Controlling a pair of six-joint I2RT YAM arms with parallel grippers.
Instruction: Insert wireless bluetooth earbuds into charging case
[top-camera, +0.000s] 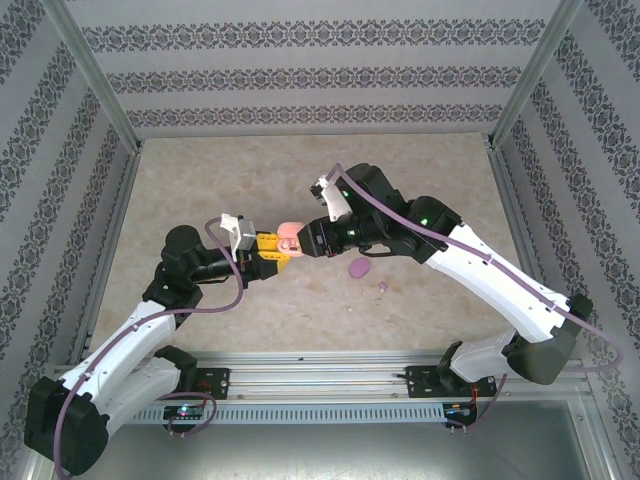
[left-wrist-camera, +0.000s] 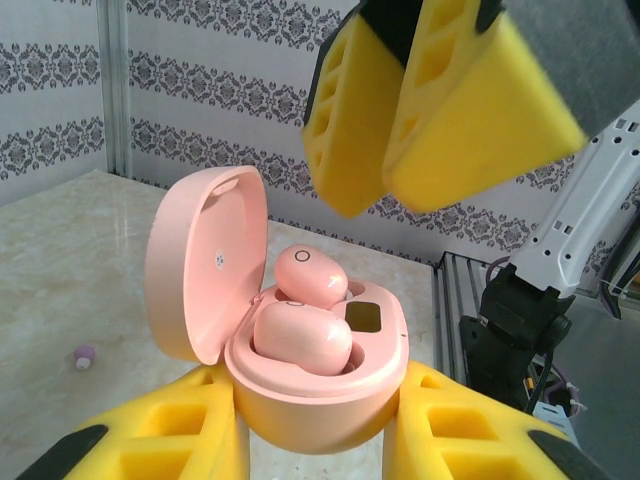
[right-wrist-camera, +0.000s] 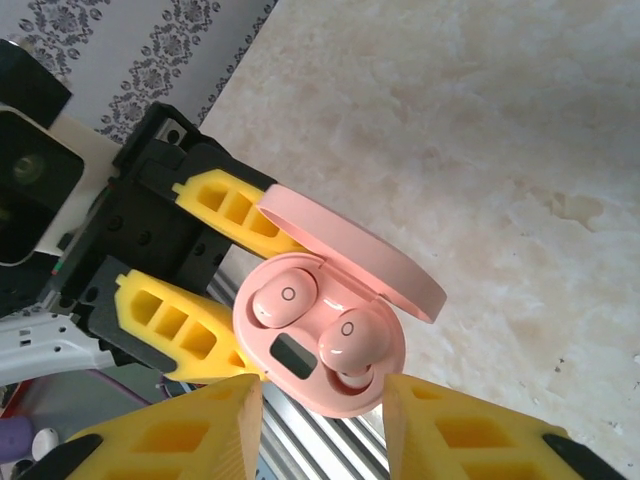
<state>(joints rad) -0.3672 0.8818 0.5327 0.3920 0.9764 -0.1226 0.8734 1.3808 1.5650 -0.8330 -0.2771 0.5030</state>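
In the left wrist view the left gripper (left-wrist-camera: 318, 430) is cut off by the bottom edge, and its fingers (left-wrist-camera: 170, 435) hide the underside of the pink case (left-wrist-camera: 300, 395). At the top of that frame the right gripper (left-wrist-camera: 378, 205) is blurred and cropped by the upper edge. A small purple bud (left-wrist-camera: 84, 355) at mid-left is too blurred to make out. In the right wrist view a purple shape (right-wrist-camera: 14, 437) in the lower left corner is cut off and unclear

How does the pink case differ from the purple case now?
The pink case is gripped by the left gripper; the purple case lies free on the table. The pink case stands open with two pink buds inside; the purple case seems shut. Both are small ovals.
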